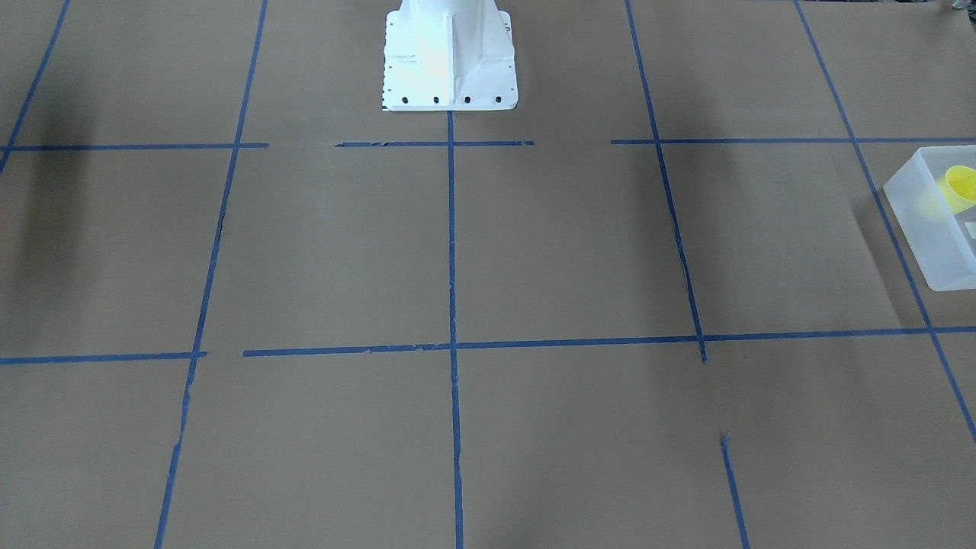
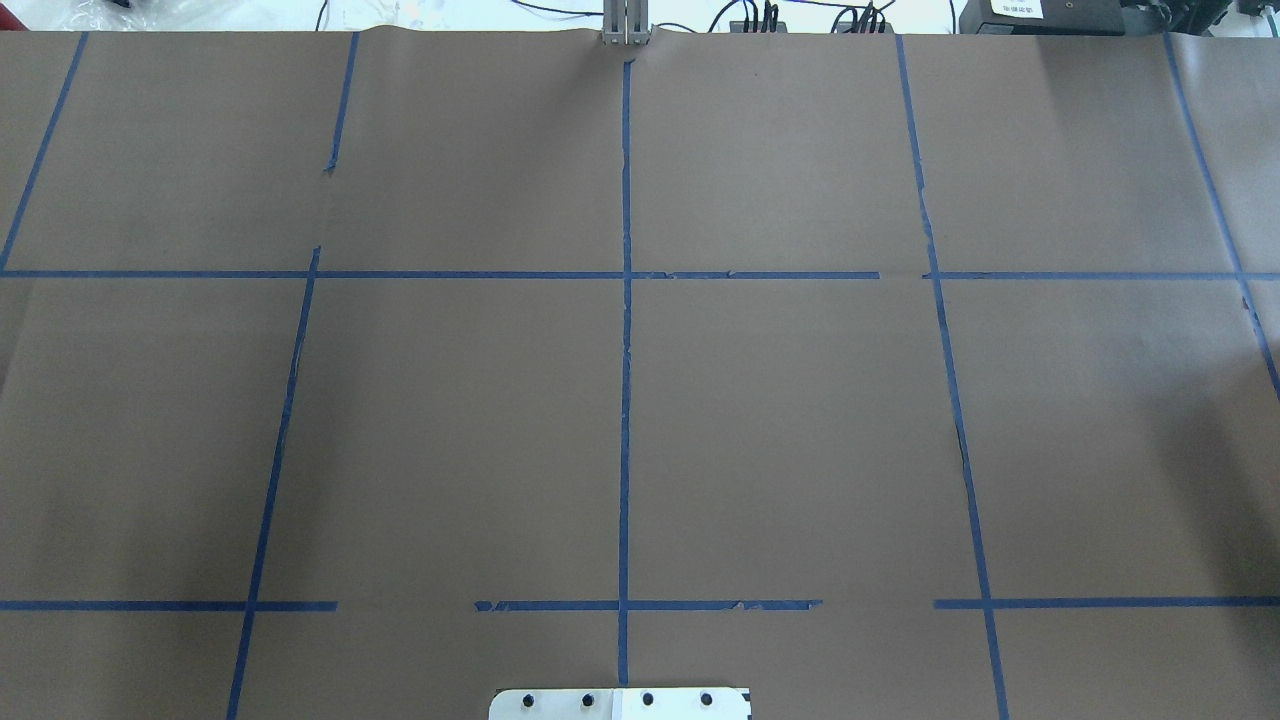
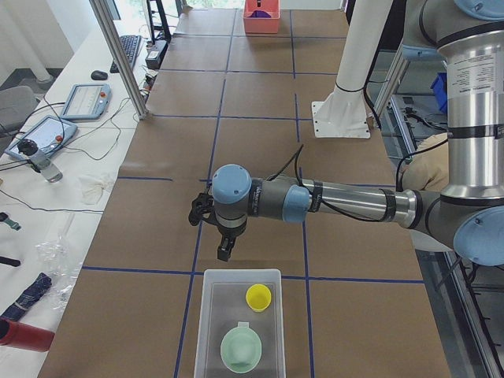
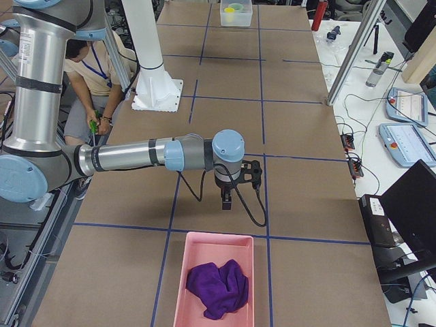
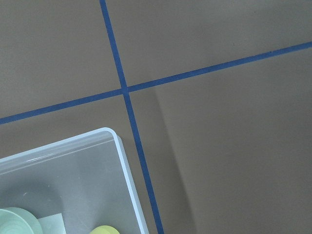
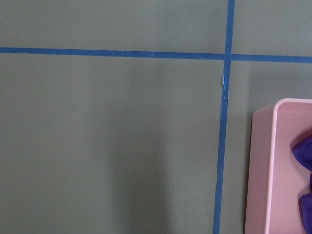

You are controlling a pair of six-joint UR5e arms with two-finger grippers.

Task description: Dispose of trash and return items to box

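The left pincer hangs over the worktop just short of the box. Whether it is spread or pressed together cannot be told, and the same goes for the right pincer, near a pink tray holding a purple cloth. The yellow cup sits inside the box beside a pale green dish. Brown paper gridded with blue tape covers the worktop. Side desks carry cables.

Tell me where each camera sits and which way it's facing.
Front-facing: across the table, facing the robot's base; box at right edge.
Overhead: behind the robot, looking down; only base shows.
Exterior left: left end; left gripper near box.
Exterior right: right end; right gripper near pink bin.
Left wrist: straight down; box corner.
Right wrist: straight down; bin corner.
Shared: front-facing and exterior left show the yellow cup.
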